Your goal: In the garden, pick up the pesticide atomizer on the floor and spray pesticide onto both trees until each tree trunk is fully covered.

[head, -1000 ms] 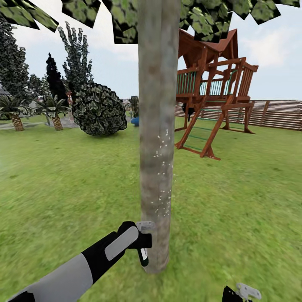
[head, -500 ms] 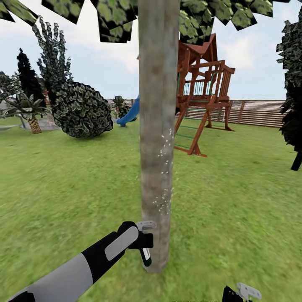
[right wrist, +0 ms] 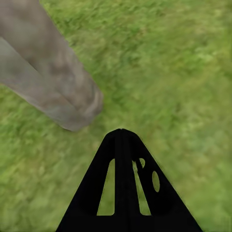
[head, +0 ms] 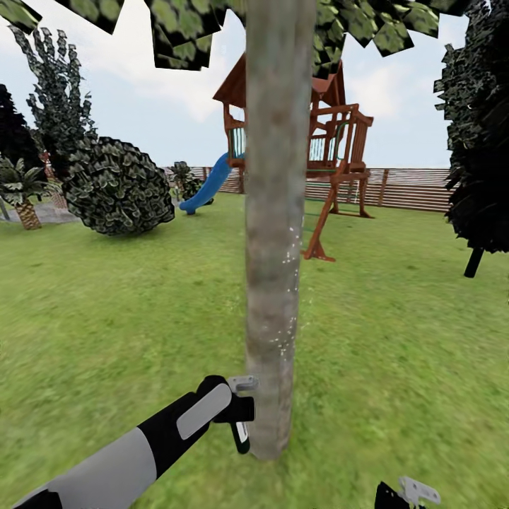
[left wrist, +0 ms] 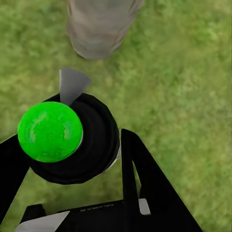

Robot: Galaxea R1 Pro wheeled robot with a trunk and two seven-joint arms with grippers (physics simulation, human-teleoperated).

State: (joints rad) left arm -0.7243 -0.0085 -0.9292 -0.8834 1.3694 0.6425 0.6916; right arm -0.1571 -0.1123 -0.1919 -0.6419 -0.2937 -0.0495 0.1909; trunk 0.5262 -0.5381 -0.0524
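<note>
A straight grey-brown tree trunk (head: 276,247) rises from the grass in the middle of the head view, with white specks (head: 288,283) on its right side and flat green leaves (head: 191,28) above. My left gripper (head: 237,410) is shut on the pesticide atomizer (head: 242,433), held low beside the trunk's base. In the left wrist view the atomizer (left wrist: 87,145) has a black body and a bright green cap (left wrist: 49,131), and its grey nozzle (left wrist: 71,84) points toward the trunk (left wrist: 99,24). My right gripper (right wrist: 121,133) is shut and holds nothing, low over the grass near the trunk's foot (right wrist: 48,82).
A red-brown wooden playset (head: 332,155) with a blue slide (head: 208,185) stands behind the trunk, before a slatted fence (head: 410,187). A round dark bush (head: 116,187) and a palm (head: 21,191) sit at the left. A dark cypress-like tree (head: 481,141) stands at the right. Lawn surrounds the trunk.
The whole view has shifted: playset, bush and fence slid left in the picture and a dark tree came in at the right. My left arm and the atomizer keep their place by the trunk.
</note>
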